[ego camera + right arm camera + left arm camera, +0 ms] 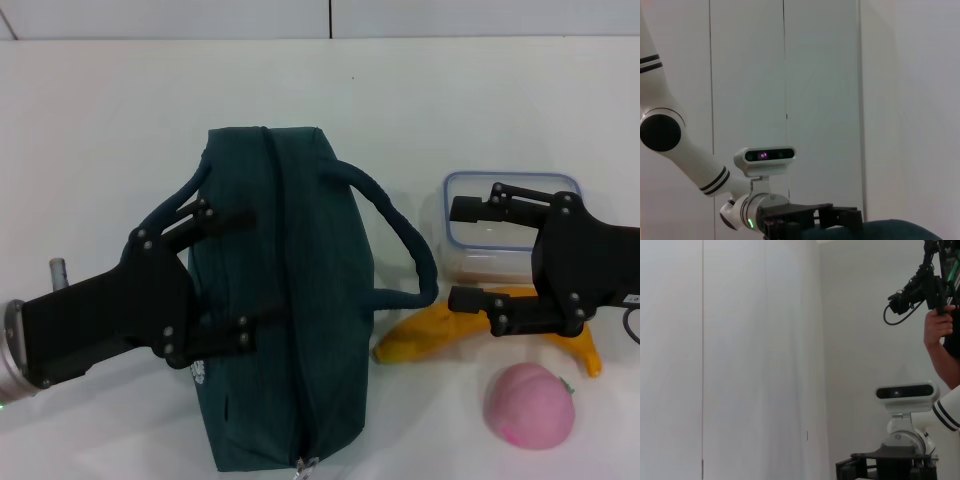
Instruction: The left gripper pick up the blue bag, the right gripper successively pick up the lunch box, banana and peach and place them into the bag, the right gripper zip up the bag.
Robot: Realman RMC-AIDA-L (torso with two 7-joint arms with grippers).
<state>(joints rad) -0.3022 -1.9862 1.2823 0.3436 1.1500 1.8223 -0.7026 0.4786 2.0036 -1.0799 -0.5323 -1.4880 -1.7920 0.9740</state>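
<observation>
Left gripper (235,280) spread wide over the bag's (285,300) left half, fingers (222,216) near the left handle (170,207), contact unclear. Right gripper (460,253) wide open, hovering over the lunch box (470,190) and banana (435,335); peach (528,405) just beside the banana, nearer the robot. Bag zipped shut, contents hidden; box looks empty. Right wrist view adds left gripper (840,220) over the bag's edge (890,230); left wrist view only wall, the right arm and gripper, and a person's hand (939,326) on a black jointed control arm

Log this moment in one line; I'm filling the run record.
left gripper: open over blue bag | right gripper: open above lunch box | banana, peach: on table | bag zipped
</observation>
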